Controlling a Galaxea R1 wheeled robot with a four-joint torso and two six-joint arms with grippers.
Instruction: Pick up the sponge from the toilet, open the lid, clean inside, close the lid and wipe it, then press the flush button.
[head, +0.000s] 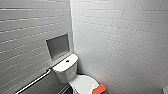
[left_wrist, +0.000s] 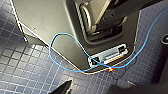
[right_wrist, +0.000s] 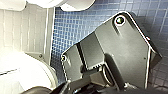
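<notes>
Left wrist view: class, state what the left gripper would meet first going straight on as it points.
Probably the blue tiled floor, close beside the robot's own grey base; depth is unclear, so this is a judgement.

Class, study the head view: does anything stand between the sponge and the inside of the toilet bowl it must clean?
Yes. The white lid of the toilet is shut, and the sponge lies on top of it at its front edge. Nothing else lies on the lid.

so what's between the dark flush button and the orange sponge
Only the white ceramic toilet: bare tank top, then the closed oval lid, seen in the head view.
</notes>
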